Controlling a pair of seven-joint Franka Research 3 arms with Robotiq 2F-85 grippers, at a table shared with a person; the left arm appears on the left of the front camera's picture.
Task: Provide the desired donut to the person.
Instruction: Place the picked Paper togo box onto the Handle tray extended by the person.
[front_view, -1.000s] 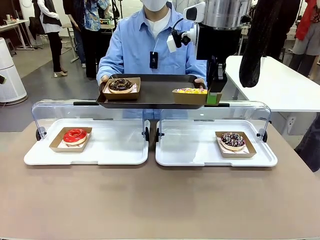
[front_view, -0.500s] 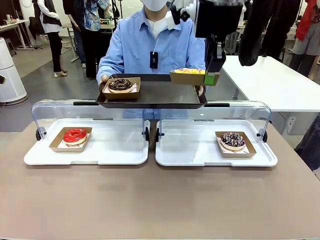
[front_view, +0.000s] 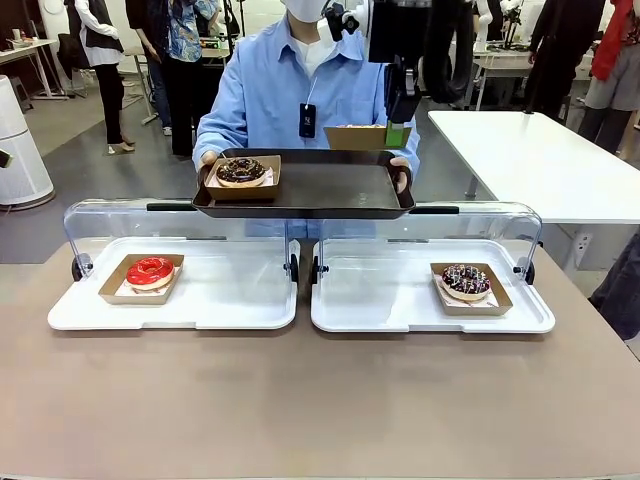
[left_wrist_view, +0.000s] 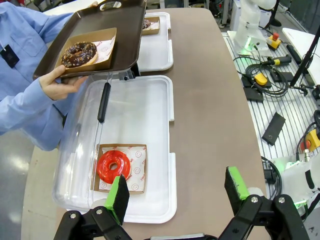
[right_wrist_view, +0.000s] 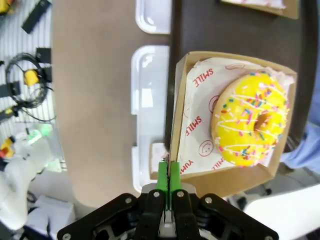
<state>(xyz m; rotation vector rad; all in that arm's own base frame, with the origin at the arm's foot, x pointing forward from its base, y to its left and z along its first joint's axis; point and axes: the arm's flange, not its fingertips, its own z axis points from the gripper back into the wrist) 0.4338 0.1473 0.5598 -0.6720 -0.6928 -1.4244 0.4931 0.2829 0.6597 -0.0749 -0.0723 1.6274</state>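
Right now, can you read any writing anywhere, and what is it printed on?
"SMILE": red print on the paper liner under the yellow donut.
"YUM": red, on the same liner, nearer the right gripper.
Red marks on the liner under the red donut: too small to read.
The person's black badge: unreadable.

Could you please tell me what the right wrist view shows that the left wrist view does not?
The right wrist view shows the yellow sprinkled donut in its cardboard tray, whose wall the right gripper pinches. The left wrist view shows the open left gripper, the red donut, and the person holding the tray with the chocolate donut. Both show the dark serving tray and the tabletop.
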